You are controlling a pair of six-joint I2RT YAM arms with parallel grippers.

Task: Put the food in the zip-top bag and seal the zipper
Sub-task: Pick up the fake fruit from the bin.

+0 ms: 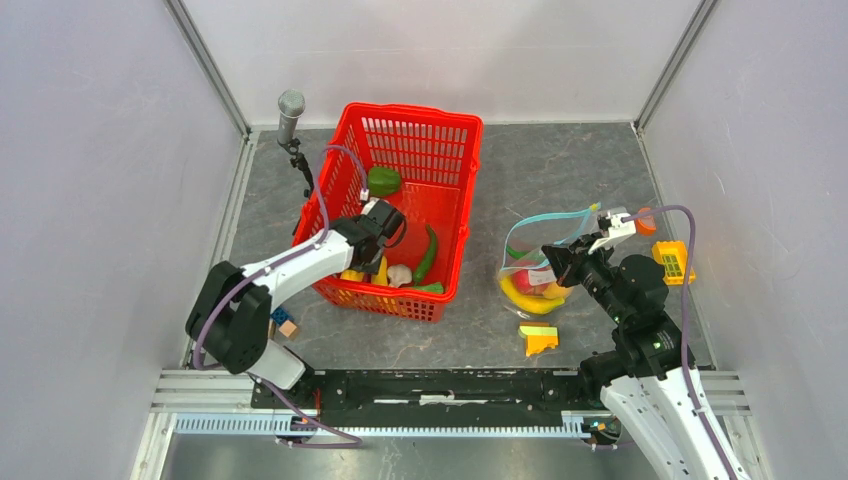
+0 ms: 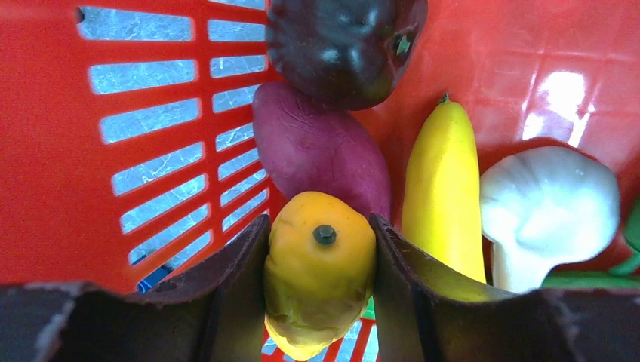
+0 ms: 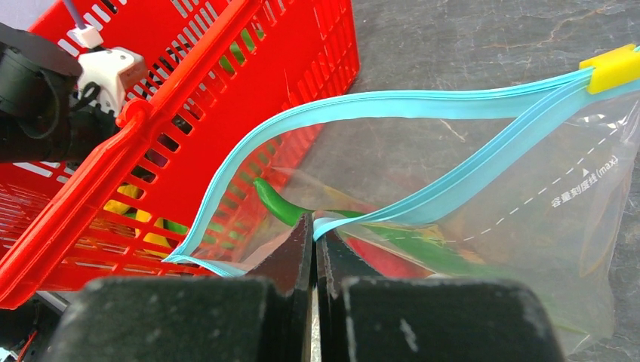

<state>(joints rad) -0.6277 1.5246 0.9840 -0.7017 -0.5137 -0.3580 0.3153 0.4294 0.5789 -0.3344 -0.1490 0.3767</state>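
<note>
My left gripper (image 1: 372,240) reaches down into the red basket and is shut on a yellow-orange toy fruit (image 2: 321,271). Beside it in the left wrist view lie a dark eggplant-like piece (image 2: 343,45), a purple tuber (image 2: 321,151), a yellow banana (image 2: 445,196) and a white mushroom (image 2: 547,211). My right gripper (image 1: 553,258) is shut on the near edge of the zip-top bag (image 1: 540,265), pinching the blue zipper (image 3: 392,102) and holding the mouth open. The bag holds a banana, a red piece and a green pepper (image 3: 283,204).
The red lattice basket (image 1: 415,112) also holds a green pepper (image 1: 383,180) and a long green chilli (image 1: 428,252). A grey stand (image 1: 291,110) is at its back left. A block stack (image 1: 540,338) and a yellow crate (image 1: 672,260) flank the bag.
</note>
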